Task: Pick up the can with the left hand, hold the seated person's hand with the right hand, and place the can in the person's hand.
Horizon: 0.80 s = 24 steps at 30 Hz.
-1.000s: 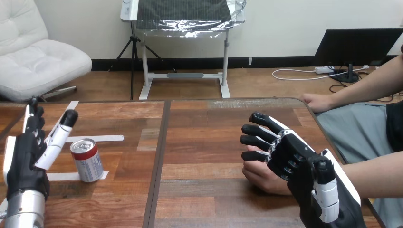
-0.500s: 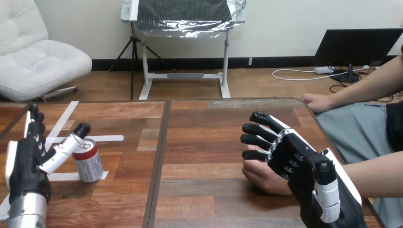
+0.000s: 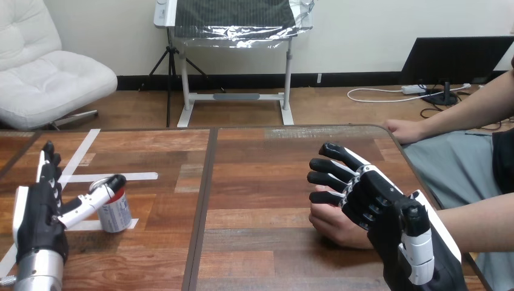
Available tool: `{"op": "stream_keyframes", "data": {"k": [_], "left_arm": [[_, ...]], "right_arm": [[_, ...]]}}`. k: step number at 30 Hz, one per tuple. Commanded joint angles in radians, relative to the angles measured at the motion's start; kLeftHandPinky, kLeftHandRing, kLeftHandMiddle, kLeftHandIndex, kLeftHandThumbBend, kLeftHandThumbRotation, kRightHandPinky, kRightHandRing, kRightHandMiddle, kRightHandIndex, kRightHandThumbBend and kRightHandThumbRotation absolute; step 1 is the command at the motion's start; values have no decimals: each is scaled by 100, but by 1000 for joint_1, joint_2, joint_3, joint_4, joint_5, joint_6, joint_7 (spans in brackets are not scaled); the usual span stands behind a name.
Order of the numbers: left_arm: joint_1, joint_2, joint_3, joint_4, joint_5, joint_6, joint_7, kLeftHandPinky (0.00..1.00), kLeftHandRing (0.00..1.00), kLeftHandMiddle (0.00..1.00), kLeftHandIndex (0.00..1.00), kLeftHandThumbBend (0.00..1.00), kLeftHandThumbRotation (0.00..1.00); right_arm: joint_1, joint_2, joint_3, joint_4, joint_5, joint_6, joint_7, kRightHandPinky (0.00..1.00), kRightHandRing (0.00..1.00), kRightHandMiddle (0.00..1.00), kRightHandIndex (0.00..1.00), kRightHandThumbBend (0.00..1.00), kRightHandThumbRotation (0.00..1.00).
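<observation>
The left hand (image 3: 37,209) is standing unclenched, fingers straight, its thumb reaching across the upright red-and-silver aluminium can (image 3: 116,212) sitting ungrasped just to its right.

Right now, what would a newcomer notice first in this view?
The right robot hand, black and white, sits over the person's hand at the table's right side; whether it grips it is unclear. At the left, the left robot hand stands open beside the can, its thumb stretched to the can's top.
</observation>
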Motion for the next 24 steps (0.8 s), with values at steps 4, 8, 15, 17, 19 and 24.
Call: {"op": "stream_keyframes", "data": {"k": [4, 8, 15, 17, 19, 24], "left_arm": [[-93, 39, -26, 19, 16, 5, -7, 100, 100, 100, 100, 85, 9], [-94, 50, -38, 22, 35, 12, -6, 100, 100, 100, 100, 87, 8], [-98, 64, -53, 32, 45, 23, -12, 100, 100, 100, 100, 88, 6], [-100, 69, -57, 36, 48, 28, -17, 100, 100, 100, 100, 88, 5], [-100, 72, -61, 34, 51, 34, -20, 100, 100, 100, 100, 89, 5], [-102, 90, -79, 27, 70, 71, -31, 100, 100, 100, 100, 89, 4]], "right_arm": [[-40, 12, -10, 0, 2, -26, -7, 76, 84, 85, 88, 92, 100], [-40, 13, -10, 1, 0, -29, -7, 76, 84, 85, 88, 92, 100], [-40, 13, -9, -1, 0, -26, -8, 76, 84, 85, 88, 92, 100], [-40, 13, -9, 0, 0, -28, -8, 76, 84, 85, 88, 92, 100], [-41, 13, -9, 2, -1, -31, -7, 76, 84, 85, 88, 92, 100], [-40, 12, -9, 0, -5, -35, -9, 76, 84, 85, 88, 92, 100]]}}
